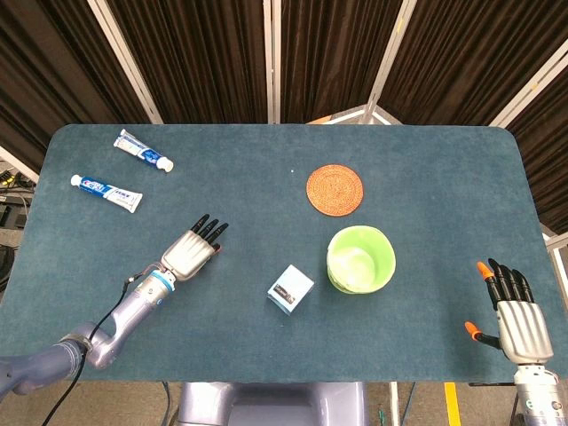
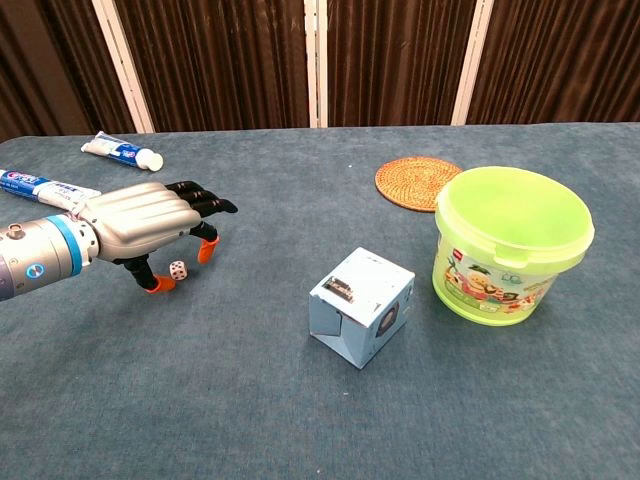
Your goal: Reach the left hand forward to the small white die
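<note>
L hand [image 2: 150,225] over die [image 2: 177,269], blue box [image 2: 361,306] near, green bucket [image 2: 508,244] beyond

The table [image 2: 300,420] is showing a deep teal cloth, and the bucket [image 2: 510,250] is glowing lime green beside a woven orange-brown coaster [image 2: 417,182]. The die [image 2: 177,269] is showing white with dark pips, and the box [image 2: 360,307] pale blue. The left hand [image 2: 150,225] is showing silver with black fingers tipped orange.

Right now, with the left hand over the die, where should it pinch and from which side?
Likely from above: pinch two opposite side faces of the small white die. It sits flat and alone on the table, under the left hand, whose orange-tipped fingers already flank it.
</note>
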`<state>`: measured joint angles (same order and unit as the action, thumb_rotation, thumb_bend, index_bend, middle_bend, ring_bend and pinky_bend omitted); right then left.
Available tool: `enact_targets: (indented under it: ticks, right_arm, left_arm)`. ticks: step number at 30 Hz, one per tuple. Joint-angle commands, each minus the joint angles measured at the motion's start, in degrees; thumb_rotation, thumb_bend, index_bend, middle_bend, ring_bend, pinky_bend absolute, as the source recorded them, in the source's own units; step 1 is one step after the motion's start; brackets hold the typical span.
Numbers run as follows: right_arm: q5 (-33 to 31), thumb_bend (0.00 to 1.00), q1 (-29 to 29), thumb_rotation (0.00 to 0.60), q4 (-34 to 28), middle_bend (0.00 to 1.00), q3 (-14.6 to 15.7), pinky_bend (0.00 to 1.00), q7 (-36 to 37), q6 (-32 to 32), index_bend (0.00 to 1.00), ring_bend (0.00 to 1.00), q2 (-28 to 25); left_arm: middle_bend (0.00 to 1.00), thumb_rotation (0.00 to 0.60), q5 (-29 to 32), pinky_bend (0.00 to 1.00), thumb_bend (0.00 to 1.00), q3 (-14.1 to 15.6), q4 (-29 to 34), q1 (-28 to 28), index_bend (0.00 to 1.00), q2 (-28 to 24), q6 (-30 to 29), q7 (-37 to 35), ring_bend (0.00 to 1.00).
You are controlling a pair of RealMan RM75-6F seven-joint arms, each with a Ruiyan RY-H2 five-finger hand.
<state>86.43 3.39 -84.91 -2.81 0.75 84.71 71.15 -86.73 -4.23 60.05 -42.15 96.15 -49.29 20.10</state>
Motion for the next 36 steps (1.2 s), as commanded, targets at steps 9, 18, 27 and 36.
enact_targets:
  ticks: [9, 18, 27, 36]
  right_arm:
    - [-0.1, 0.07, 0.1, 0.600, 0.4, 0.00, -0.1, 0.00, -0.2, -0.1, 0.00, 0.00, 0.4]
    - [-0.2, 0.07, 0.0, 0.600, 0.5, 0.00, -0.1, 0.00, 0.0, 0.2, 0.00, 0.00, 0.5]
    - [0.5, 0.07, -0.2, 0.600, 0.2, 0.00, 0.2, 0.00, -0.1, 0.7, 0.00, 0.00, 0.5]
    - [1.9, 0.07, -0.7, 0.600, -0.9, 0.00, 0.8, 0.00, -0.2, 2.0, 0.00, 0.00, -0.1]
  left_arm:
    - [0.00, 0.600, 1.5, 0.00, 0.31, 0.3, 0.3, -0.9, 0.46, -0.2, 0.5, -0.1, 0.00]
    - [0.00, 0.600, 2.5, 0.00, 0.38, 0.9, 0.7, -1.0, 0.56, -0.3, 0.4, -0.2, 0.00]
    - [0.00, 0.600, 2.4, 0.00, 0.39, 0.3, 7.0, -0.4, 0.58, -5.0, -3.3, 0.0, 0.00]
    - [0.00, 0.600, 2.4, 0.00, 0.39, -1.9, 21.9, 0.3, 0.59, -13.5, -8.3, 4.7, 0.00]
